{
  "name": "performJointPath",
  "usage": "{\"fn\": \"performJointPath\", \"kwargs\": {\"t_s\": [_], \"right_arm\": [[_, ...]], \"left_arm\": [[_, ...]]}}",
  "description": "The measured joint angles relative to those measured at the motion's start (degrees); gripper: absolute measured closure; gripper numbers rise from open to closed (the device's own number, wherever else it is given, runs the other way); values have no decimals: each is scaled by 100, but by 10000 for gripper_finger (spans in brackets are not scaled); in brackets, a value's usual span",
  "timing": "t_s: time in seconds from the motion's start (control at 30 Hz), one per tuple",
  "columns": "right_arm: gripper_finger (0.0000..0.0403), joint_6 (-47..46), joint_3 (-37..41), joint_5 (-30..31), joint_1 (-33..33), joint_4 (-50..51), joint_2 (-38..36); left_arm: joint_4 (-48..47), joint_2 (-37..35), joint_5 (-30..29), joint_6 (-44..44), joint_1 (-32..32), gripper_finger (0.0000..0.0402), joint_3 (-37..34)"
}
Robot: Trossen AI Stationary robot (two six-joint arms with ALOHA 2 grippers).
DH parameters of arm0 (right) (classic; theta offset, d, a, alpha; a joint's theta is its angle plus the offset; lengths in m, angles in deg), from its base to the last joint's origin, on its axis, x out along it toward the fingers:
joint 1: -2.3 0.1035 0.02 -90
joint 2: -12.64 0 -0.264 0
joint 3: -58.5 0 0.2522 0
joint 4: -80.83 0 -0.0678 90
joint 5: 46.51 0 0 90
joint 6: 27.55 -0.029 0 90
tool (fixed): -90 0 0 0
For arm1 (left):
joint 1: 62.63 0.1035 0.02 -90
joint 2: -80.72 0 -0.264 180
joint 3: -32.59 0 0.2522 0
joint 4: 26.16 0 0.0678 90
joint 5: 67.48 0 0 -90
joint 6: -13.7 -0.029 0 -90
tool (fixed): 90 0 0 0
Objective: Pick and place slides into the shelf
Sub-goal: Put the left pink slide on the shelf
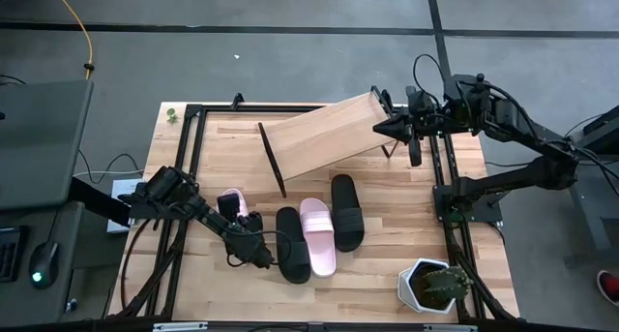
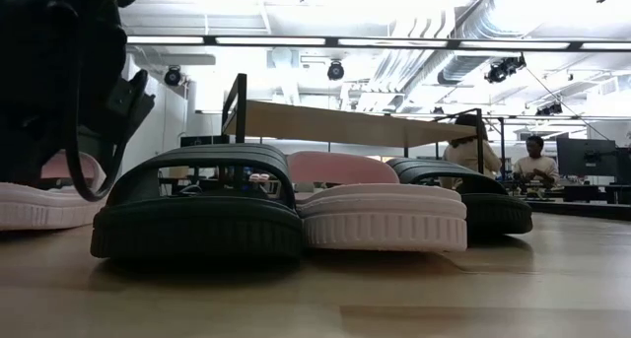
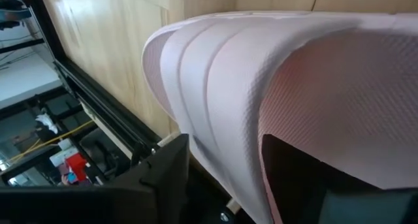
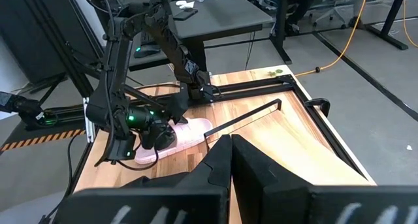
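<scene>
Left hand point(image 1: 235, 216) on pink slide point(image 1: 232, 198) (fingers straddling strap).

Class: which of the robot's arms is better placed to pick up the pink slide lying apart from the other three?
Left. The left tool is already at the pink slide, whose strap fills its wrist view. The right tool sits at the shelf, far from it.

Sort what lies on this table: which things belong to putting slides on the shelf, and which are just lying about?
Job:
- pink slide at the left gripper
- pink slide
- black slide
- black slide
- shelf, by the right gripper

Lying about:
- potted cactus
- small green thing
</scene>
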Motion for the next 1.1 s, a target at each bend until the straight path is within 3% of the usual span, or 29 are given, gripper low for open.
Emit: {"fn": "performJointPath", "kwargs": {"t_s": [0.43,1.1], "right_arm": [[402,34,0,-15,0,-16,422],[402,282,0,-40,0,-364,647]], "left_arm": [[-24,0,31,13,0,391,0],[-603,0,-129,103,-2,394,486]]}}
